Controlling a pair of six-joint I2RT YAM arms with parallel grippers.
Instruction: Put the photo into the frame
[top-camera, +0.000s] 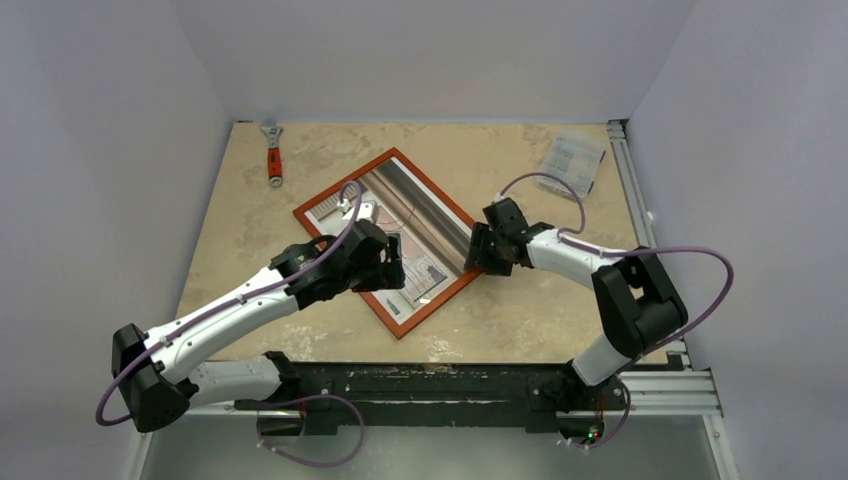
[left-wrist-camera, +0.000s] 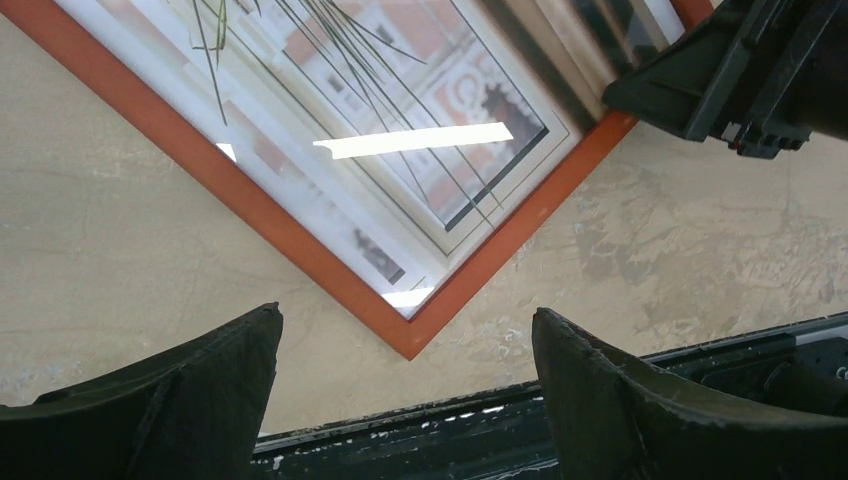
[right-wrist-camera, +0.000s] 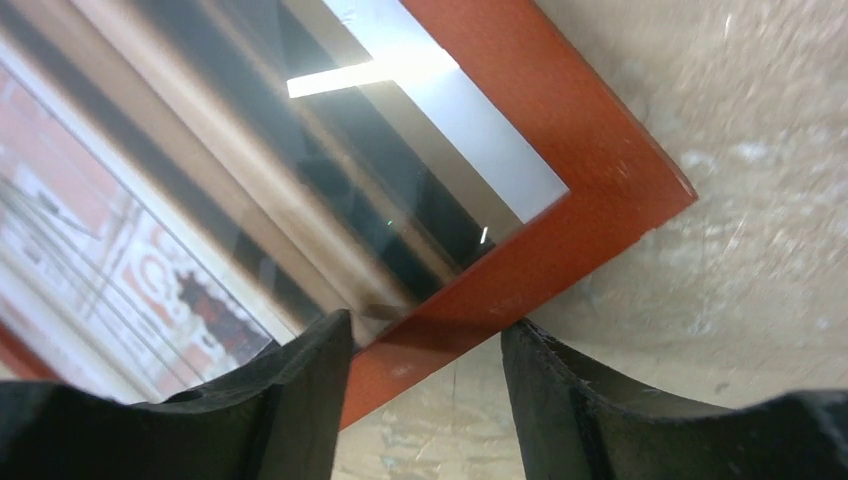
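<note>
The orange-brown frame (top-camera: 345, 182) lies flat on the table, turned like a diamond. The photo (top-camera: 415, 215) of a grassy plant at a striped curtain fills it, face up. My left gripper (top-camera: 385, 270) hovers over the frame's near half, jaws wide open and empty. In the left wrist view the frame's near corner (left-wrist-camera: 410, 335) sits between the fingertips of the left gripper (left-wrist-camera: 407, 312). My right gripper (top-camera: 472, 255) is at the frame's right corner. In the right wrist view the right gripper (right-wrist-camera: 428, 320) straddles the frame's border (right-wrist-camera: 560, 130), one tip over the photo (right-wrist-camera: 200, 200), the other outside.
A red-handled wrench (top-camera: 272, 155) lies at the back left. A small clear plastic box (top-camera: 574, 160) sits at the back right. An aluminium rail (top-camera: 632, 190) runs along the right edge and a black rail (top-camera: 430, 385) along the near edge.
</note>
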